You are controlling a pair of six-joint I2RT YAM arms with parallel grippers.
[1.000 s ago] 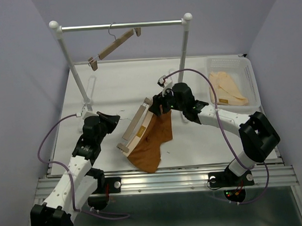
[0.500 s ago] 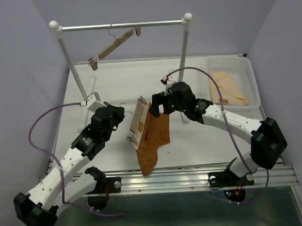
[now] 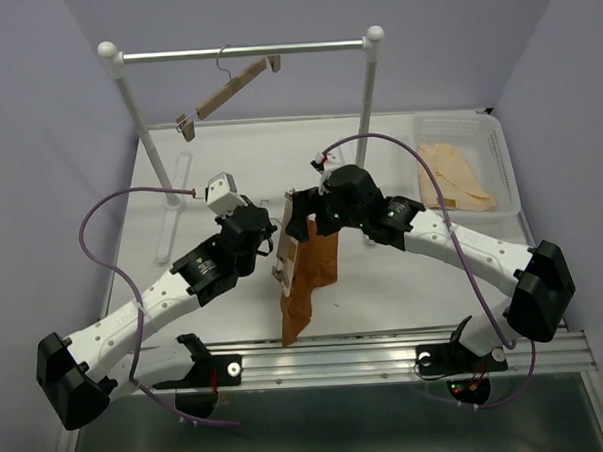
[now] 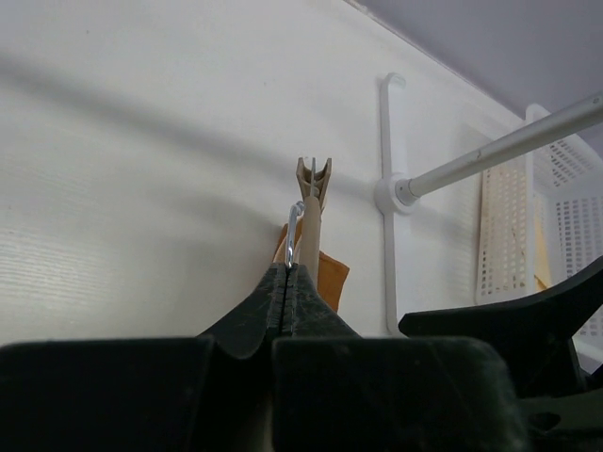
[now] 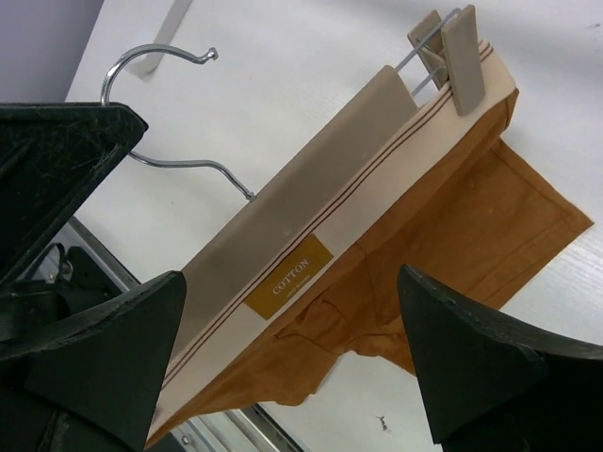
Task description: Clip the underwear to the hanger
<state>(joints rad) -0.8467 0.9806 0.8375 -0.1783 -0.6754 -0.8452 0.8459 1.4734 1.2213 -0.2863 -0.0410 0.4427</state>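
The light-wood hanger (image 3: 285, 249) hangs above the table with the rust-orange underwear (image 3: 308, 271) draped below it. My left gripper (image 3: 269, 237) is shut on the hanger's wire hook (image 4: 294, 226). In the left wrist view the gripper (image 4: 285, 268) has the bar (image 4: 309, 221) end-on beyond it. In the right wrist view one clip (image 5: 462, 56) pinches the tan waistband (image 5: 377, 221) at the far end; the other end is hidden. My right gripper (image 3: 303, 218) is open beside the hanger's upper end, and its wrist view (image 5: 290, 273) shows the fingers wide apart facing the underwear (image 5: 443, 245).
A second hanger (image 3: 225, 89) hangs on the rack's rail (image 3: 304, 48) at the back. One rack post (image 3: 368, 103) stands just behind the right arm. A white basket (image 3: 503, 152) at the back right holds peach garments (image 3: 460, 184).
My left arm, already shut on the hook, moved up and to the right. The hanger and underwear lifted off the table and turned more upright. The right gripper rose and opened wider.
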